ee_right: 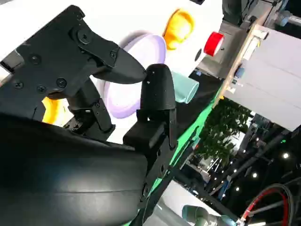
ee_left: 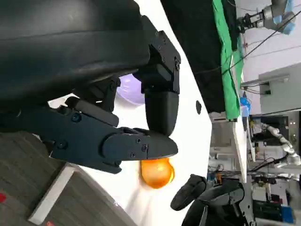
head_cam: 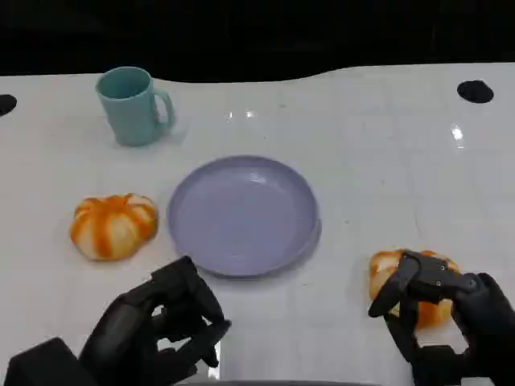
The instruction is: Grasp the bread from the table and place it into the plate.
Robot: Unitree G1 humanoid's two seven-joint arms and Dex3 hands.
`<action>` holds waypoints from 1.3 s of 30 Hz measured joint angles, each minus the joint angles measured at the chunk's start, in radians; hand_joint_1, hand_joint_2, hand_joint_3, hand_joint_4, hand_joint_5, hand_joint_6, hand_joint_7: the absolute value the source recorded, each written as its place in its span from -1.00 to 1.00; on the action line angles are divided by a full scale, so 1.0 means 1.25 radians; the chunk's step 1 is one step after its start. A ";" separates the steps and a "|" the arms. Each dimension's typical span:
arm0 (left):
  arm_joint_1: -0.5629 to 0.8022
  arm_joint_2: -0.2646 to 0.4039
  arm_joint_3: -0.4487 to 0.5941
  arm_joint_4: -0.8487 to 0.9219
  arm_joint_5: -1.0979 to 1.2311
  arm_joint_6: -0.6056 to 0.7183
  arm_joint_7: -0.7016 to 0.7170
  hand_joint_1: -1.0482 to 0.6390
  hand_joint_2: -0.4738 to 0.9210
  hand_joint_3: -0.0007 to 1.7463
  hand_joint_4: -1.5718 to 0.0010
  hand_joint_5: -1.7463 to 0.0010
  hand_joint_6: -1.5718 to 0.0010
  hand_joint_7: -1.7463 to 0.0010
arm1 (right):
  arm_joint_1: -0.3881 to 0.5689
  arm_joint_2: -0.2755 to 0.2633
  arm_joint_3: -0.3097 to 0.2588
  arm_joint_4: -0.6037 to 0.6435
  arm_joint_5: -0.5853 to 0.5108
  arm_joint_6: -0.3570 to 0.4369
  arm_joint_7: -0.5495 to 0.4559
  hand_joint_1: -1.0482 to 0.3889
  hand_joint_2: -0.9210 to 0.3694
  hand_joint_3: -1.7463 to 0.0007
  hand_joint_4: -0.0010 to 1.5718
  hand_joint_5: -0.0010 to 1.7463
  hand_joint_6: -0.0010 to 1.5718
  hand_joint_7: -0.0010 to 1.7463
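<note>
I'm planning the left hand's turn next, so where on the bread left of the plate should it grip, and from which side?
Grip the left bread across its rounded middle, coming from above. It is a low, lobed dome lying flat on the table, with free space all around, apart from the plate and mug. The left hand sits nearer the robot, fingers holding nothing.

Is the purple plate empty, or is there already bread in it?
Empty: plate shows bare purple; both breads lie on the table.

I see a lavender plate (head_cam: 241, 213) and a teal mug (head_cam: 131, 104) on my white tabletop (head_cam: 386, 153). Both breads, left bread (head_cam: 113, 226) and right bread (head_cam: 402, 277), are orange with pale stripes. My hands are black.
</note>
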 measured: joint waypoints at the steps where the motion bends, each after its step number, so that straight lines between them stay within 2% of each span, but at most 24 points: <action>1: 0.000 0.000 0.000 0.000 0.000 0.000 0.000 -0.40 1.00 -0.60 0.10 -1.00 0.37 -1.00 | 0.000 0.000 0.000 0.000 0.000 0.000 0.000 0.16 -0.12 -0.45 0.14 1.00 0.00 0.58; 19: 0.000 0.000 0.000 0.000 0.002 0.000 0.000 -0.41 1.00 -0.60 0.10 -1.00 0.37 -1.00 | 0.000 0.000 0.000 0.000 0.001 0.000 0.000 0.20 -0.14 -0.45 0.10 1.00 0.00 0.54; 26: 0.000 0.000 0.000 0.000 0.002 0.000 0.000 -0.41 1.00 -0.59 0.10 -1.00 0.38 -1.00 | 0.000 0.000 0.000 0.000 0.009 0.002 0.001 0.19 -0.18 -0.42 0.07 0.95 0.02 0.45; 32: -0.001 0.000 0.000 0.000 0.003 0.000 0.000 -0.40 1.00 -0.59 0.11 -1.00 0.38 -1.00 | -0.007 0.010 -0.005 -0.005 0.057 0.020 0.004 0.14 -0.23 -0.24 -0.22 0.75 -0.19 0.29; 35: -0.001 0.000 0.000 0.000 0.003 0.000 0.000 -0.40 1.00 -0.58 0.11 -1.00 0.38 -1.00 | -0.012 0.003 -0.011 -0.025 0.068 0.048 0.018 0.10 -0.28 -0.13 -0.38 0.56 -0.38 0.17; 36: -0.001 0.000 0.000 0.000 0.003 0.000 0.000 -0.40 1.00 -0.58 0.11 -1.00 0.38 -1.00 | -0.013 -0.008 -0.013 -0.038 0.060 0.063 0.025 0.04 -0.37 0.00 -0.49 0.44 -0.49 0.07; 38: -0.001 0.000 0.000 0.000 0.002 0.000 0.000 -0.41 1.00 -0.58 0.10 -1.00 0.38 -1.00 | -0.019 -0.056 -0.025 -0.086 0.004 0.110 0.044 0.00 -0.47 0.17 -0.57 0.32 -0.54 -0.05; 39: -0.001 0.000 0.000 0.001 0.002 0.000 0.000 -0.41 1.00 -0.58 0.10 -1.00 0.38 -1.00 | -0.023 -0.083 -0.031 -0.113 -0.028 0.135 0.052 -0.02 -0.56 0.33 -0.62 0.24 -0.55 -0.17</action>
